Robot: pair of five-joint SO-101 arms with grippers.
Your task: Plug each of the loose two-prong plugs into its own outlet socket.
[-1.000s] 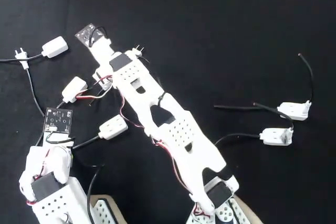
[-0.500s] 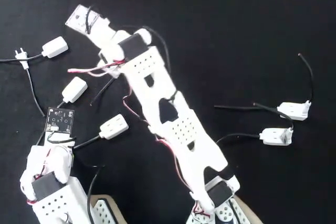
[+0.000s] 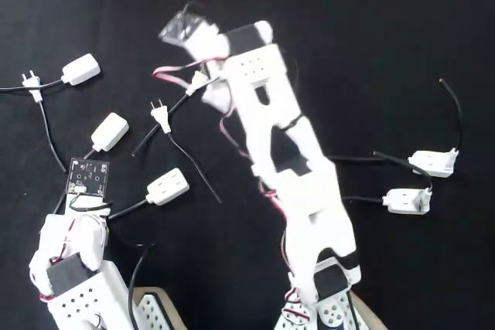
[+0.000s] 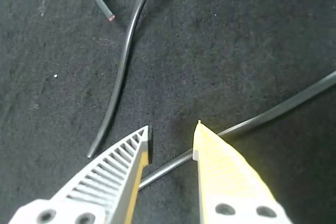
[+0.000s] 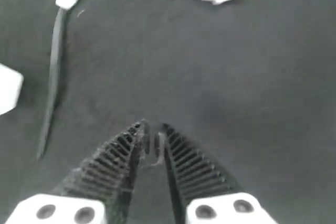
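High view: I see no plug (image 3: 159,112) seated in a socket (image 3: 167,186) yet (everything remains); my left gripper (image 4: 172,125) is partly open, right gripper (image 5: 152,125) nearly closed.

We are recording the right arm (image 3: 267,106) hanging over the table (image 3: 371,44), a loose plug (image 3: 160,114) lying near it, a socket (image 3: 166,186) sitting near that plug.

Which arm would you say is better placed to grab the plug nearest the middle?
Probably right: the plug lies close to the right gripper; the left gripper, open, sits farther back over cables.
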